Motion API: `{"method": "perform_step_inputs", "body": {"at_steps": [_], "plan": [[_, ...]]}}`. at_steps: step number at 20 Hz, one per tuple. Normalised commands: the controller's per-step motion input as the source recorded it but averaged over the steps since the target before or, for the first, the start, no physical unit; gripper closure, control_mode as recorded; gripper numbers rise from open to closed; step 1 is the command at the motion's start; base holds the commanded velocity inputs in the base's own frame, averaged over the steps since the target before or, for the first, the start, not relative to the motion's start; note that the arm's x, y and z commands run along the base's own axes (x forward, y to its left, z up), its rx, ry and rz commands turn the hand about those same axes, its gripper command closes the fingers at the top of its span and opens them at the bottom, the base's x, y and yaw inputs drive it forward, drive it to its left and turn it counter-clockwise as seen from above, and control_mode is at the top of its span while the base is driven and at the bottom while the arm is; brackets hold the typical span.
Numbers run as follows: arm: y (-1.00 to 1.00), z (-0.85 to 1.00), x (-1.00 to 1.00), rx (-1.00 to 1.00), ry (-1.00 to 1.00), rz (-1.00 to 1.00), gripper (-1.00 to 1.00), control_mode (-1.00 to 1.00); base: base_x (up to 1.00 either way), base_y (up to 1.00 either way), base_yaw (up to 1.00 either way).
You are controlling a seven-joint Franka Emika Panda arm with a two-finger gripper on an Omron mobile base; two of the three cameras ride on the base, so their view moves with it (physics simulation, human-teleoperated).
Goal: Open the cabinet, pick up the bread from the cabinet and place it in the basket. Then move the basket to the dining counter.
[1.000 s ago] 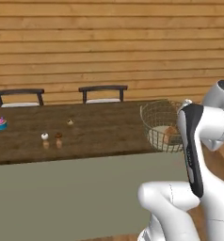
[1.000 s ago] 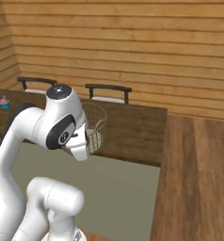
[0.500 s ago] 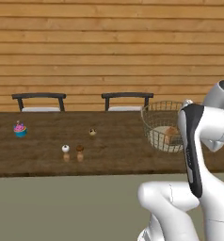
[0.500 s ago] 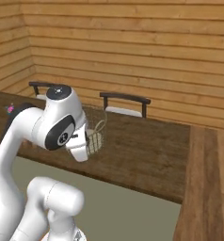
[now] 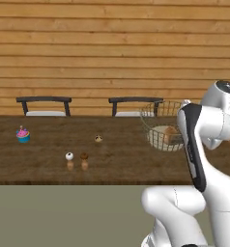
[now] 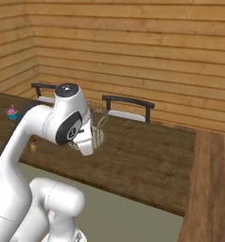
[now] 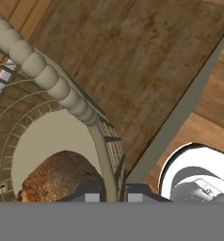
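Your claw [image 7: 115, 190] stays clamped on the basket [image 5: 161, 128] rim, bread [image 7: 57, 176] inside; the base has driven along, so the table [image 5: 112, 154] sits squarely at 12 o'clock.

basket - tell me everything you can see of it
The basket is a round bowl of thin grey wire mesh with a beaded tan rim and a pale tan disc base. It is upright over the dining counter, near its right end; whether it rests on the top cannot be told. The bread, a golden-brown loaf, lies inside on the base. The gripper is shut on its rim wire.
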Motion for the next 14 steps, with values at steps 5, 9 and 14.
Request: {"method": "perform_step_inputs", "body": {"at_steps": [5, 9, 14], "plan": [[0.00, -0.59, 0.89, 0.05, 0.00, 0.16, 1.00, -1.00, 0.00, 0.00, 0.00], [-0.02, -0.69, 0.74, 0.07, 0.00, 0.26, 1.00, -1.00, 0.00, 0.00, 0.00], [0.00, -0.57, 0.60, 0.00, 0.04, 0.12, 1.00, -1.00, 0.00, 0.00, 0.00]]}}
